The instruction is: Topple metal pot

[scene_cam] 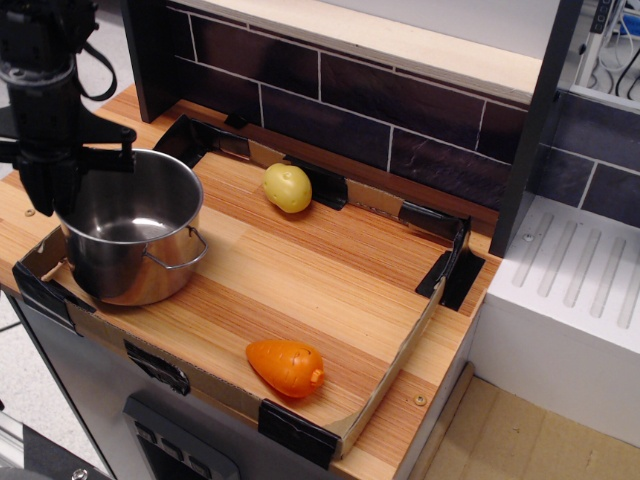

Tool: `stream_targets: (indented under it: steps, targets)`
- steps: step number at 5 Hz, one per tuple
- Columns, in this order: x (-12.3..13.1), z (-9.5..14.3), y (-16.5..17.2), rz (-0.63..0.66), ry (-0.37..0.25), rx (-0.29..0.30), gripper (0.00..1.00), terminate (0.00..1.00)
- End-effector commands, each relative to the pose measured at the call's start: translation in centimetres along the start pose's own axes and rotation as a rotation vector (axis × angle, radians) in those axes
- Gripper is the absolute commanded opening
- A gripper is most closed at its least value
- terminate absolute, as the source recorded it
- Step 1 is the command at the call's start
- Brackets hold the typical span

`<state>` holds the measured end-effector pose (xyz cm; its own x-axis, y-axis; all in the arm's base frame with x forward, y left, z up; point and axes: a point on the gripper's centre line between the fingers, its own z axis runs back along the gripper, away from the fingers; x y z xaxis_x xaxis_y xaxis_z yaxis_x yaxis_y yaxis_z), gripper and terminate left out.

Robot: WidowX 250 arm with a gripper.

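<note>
The metal pot is shiny steel with a wire loop handle on its front. It stands at the left end of the wooden board inside the low cardboard frame, open and empty, tipped slightly with its left side raised. My black gripper comes down from the top left and is clamped on the pot's left rim, hiding that part of the rim.
A yellow toy potato lies at the back of the board and an orange toy carrot near its front edge. A dark tiled wall rises behind. A white drain rack sits to the right.
</note>
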<state>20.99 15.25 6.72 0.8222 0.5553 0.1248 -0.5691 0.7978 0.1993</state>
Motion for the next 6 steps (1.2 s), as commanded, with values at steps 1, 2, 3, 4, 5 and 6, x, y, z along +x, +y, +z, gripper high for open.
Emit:
stream_targets:
  steps: [1,2,3,4,5,6]
  targets:
    - [0.9,3.4,-1.1,0.134,-0.034,0.199,0.00,0.00]
    - [0.6,4.5,-1.8,0.190,-0.043,0.389,0.00,0.00]
    - [-0.1,4.8,-2.5,0.189,-0.002,0.528,0.00,0.00]
    - [-0.7,4.6,-3.1,0.202,0.005,0.644,0.00,0.00]
    - [-0.5,3.5,-3.8,0.209,-0.007,0.690,0.00,0.00]
    - [-0.5,3.5,-4.7,0.179,0.008,0.553,1.00,0.00]
